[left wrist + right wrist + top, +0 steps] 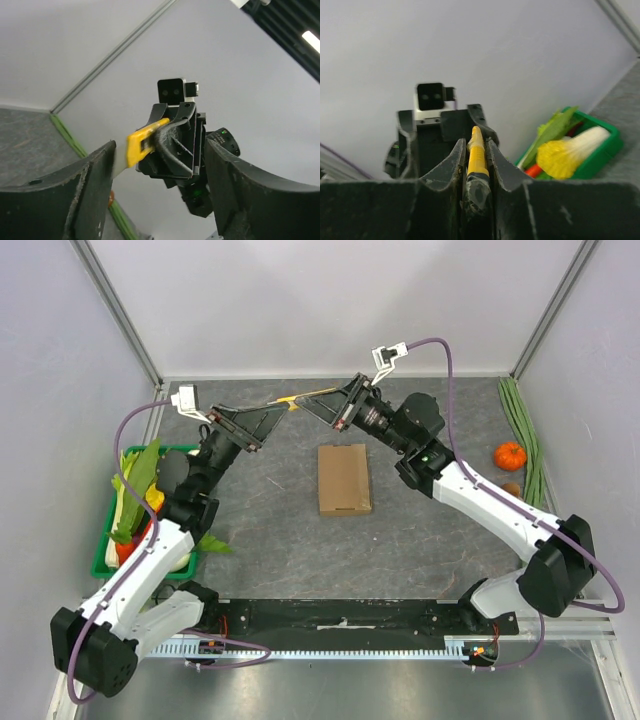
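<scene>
My right gripper (475, 142) is shut on a slim tool with a long yellow body and a pale, thin tip, held in the air over the back of the table. In the top view the right gripper (312, 407) points the yellow tool (288, 400) at the left gripper (268, 420), and the two meet tip to tip. My left gripper (160, 150) is open. The tool's end (144, 144) shows between its fingers (95, 185), close to the left one; whether they touch is unclear. The right gripper's body fills the gap behind the tool.
A flat cardboard box (344, 478) lies mid-table below the grippers. A green basket (104, 558) of corn and leafy vegetables stands at the left edge, also visible as the basket (612, 142). At the right lie long green beans (522, 430), an orange fruit (510, 455) and a small brown object (511, 489).
</scene>
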You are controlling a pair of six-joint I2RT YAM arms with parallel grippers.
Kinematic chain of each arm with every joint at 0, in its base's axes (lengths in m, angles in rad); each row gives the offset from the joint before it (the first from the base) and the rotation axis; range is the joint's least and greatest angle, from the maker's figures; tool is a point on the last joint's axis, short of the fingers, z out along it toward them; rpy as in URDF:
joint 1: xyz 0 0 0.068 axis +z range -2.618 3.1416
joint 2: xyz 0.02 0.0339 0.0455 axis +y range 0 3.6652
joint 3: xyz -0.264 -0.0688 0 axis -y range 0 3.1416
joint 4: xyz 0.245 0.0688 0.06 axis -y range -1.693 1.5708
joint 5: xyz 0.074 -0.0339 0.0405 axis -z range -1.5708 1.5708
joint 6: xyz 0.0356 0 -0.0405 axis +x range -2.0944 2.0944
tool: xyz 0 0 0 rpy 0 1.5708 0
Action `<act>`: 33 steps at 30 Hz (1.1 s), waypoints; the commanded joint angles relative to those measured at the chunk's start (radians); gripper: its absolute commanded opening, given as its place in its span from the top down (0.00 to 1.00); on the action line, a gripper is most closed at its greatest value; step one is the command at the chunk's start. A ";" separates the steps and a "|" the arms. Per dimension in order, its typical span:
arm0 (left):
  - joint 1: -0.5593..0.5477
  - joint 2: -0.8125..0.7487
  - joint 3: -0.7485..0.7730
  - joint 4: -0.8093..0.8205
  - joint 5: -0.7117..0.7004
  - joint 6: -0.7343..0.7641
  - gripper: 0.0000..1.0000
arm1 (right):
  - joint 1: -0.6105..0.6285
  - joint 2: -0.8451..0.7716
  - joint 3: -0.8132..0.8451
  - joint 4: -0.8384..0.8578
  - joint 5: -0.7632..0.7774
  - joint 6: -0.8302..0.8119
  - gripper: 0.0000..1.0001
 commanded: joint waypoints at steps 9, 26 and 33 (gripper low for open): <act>0.049 0.005 0.213 -0.712 0.065 0.358 0.17 | -0.018 -0.233 -0.024 -0.558 0.405 -0.437 1.00; 0.030 0.585 0.249 -0.840 0.243 0.449 0.21 | -0.016 -0.306 -0.295 -0.672 0.733 -0.583 1.00; 0.003 0.791 0.316 -0.828 0.272 0.486 0.20 | -0.016 -0.261 -0.404 -0.554 0.769 -0.572 1.00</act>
